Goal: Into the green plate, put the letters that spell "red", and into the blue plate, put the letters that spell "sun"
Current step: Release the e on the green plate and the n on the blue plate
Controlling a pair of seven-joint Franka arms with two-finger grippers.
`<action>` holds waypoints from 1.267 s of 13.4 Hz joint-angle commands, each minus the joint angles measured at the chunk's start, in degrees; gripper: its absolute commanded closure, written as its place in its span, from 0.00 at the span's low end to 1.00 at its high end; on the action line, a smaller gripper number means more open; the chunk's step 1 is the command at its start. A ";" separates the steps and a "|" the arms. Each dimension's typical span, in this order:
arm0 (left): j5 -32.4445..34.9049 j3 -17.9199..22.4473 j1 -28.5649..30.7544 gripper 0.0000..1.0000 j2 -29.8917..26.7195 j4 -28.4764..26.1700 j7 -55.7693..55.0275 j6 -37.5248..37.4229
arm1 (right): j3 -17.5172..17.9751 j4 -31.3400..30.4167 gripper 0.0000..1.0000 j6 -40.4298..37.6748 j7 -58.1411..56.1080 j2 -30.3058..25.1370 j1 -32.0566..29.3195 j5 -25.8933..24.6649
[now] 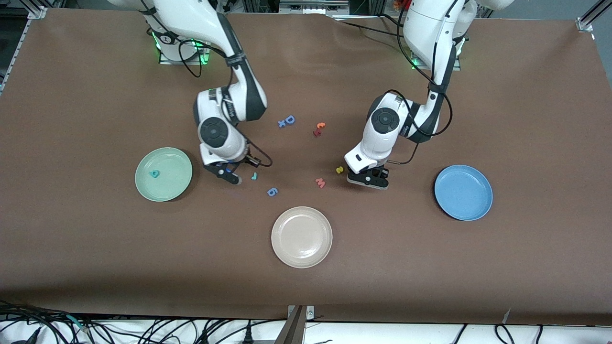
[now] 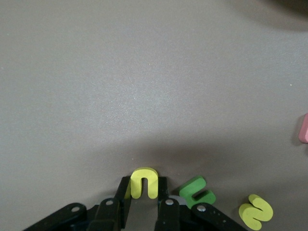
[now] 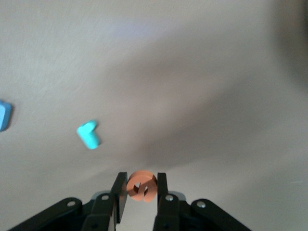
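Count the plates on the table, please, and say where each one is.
3. The green plate is toward the right arm's end, the blue plate toward the left arm's end, and the beige plate lies between them, nearest the front camera.

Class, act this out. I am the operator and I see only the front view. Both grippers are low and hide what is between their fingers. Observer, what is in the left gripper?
Observer: The left gripper, down by the yellow s, is shut on the yellow u.
Operator: Is anything hidden under that arm?
Observer: Yes, a green n lies flat between the held u and the s.
Operator: And the right gripper?
Observer: The right gripper, beside the green plate, is shut on the orange e.
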 commanded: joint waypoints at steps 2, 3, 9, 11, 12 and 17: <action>-1.07 1.20 -0.73 0.98 1.20 0.54 0.59 0.07 | -10.12 -1.02 0.81 -7.38 -16.03 -2.98 0.35 -0.10; -1.07 1.47 -0.64 0.98 1.11 0.54 0.59 0.07 | -12.14 -1.29 0.81 -7.56 -19.99 -2.63 0.17 -0.10; -0.37 5.16 0.24 1.00 -1.79 6.94 1.20 -11.77 | -14.98 -1.82 0.80 -4.41 -38.02 4.30 -6.32 0.95; -0.37 5.25 3.73 1.00 -3.19 8.27 5.14 -14.95 | -13.32 -1.90 0.80 -2.83 -40.24 5.63 -8.96 1.04; -0.37 5.25 4.89 1.00 -4.33 8.28 7.68 -16.53 | -11.48 -1.99 0.79 -1.86 -40.33 5.81 -10.62 1.04; -0.10 5.25 10.51 1.00 -8.29 7.84 11.12 -24.26 | -7.24 -1.82 0.12 -0.97 -40.24 4.76 -13.89 1.04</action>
